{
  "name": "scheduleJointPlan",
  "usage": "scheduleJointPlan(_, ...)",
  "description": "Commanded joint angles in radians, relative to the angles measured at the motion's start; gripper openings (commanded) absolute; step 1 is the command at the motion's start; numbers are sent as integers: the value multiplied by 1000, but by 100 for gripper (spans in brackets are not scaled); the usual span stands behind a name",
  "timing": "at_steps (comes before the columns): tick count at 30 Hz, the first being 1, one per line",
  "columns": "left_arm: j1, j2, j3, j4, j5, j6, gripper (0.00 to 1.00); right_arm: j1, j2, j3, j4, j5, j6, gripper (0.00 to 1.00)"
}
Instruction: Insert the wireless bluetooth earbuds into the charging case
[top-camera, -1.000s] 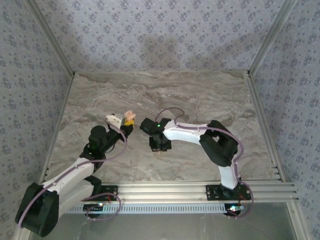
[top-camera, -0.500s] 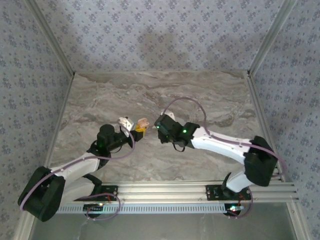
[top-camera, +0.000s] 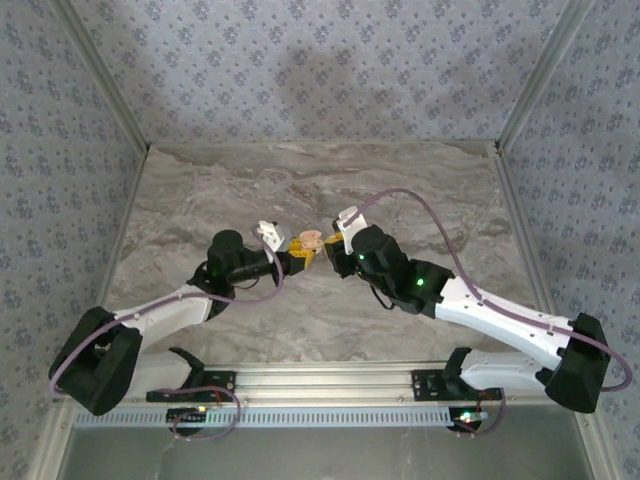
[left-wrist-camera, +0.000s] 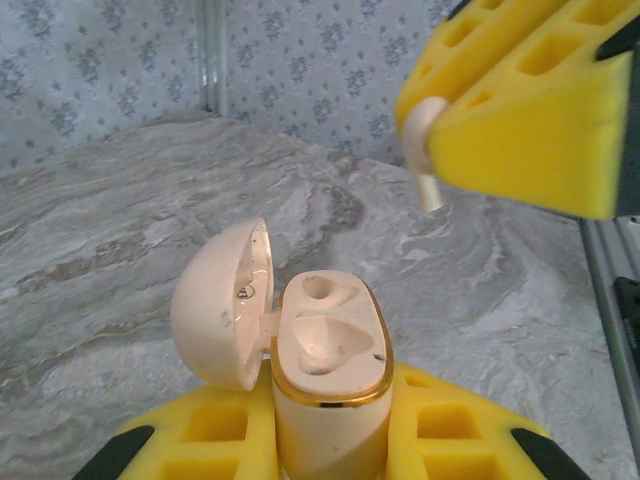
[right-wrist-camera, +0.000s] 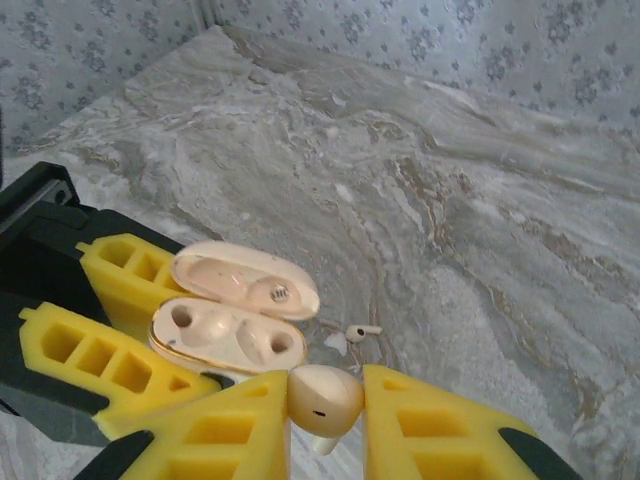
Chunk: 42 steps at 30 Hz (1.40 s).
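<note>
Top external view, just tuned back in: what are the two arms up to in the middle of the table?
The left pincer is shut on the open charging case, lid swung back and both sockets empty. The right pincer is shut on one earbud, held close to the case but not yet seated. A second earbud lies loose on the marble table.

The charging case (left-wrist-camera: 325, 370) is being shown as smooth, glossy cream plastic, edged with a shiny gold-coloured band. The earbud (right-wrist-camera: 325, 398) is being shown in the same plastic. The left gripper (left-wrist-camera: 325, 445) and right gripper (right-wrist-camera: 325, 410) are being seen in matt yellow plastic. The table (top-camera: 420, 190) is being seen as smooth and marble-patterned, its near edge lined with brushed metal rails (top-camera: 340, 378).
</note>
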Motion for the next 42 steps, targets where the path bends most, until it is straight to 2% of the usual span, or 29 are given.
scheduleJointPlan(1, -10, 7, 48, 35, 75, -11, 18, -12, -7, -16, 83, -47, -84, 24)
scheduleJointPlan(25, -16, 26, 70, 143, 96, -109, 18, -126, 1, -76, 246, -280, -15, 24)
scheduleJointPlan(42, -15, 6, 74, 169, 83, -128, 18, -157, 27, -90, 248, -393, 22, 24)
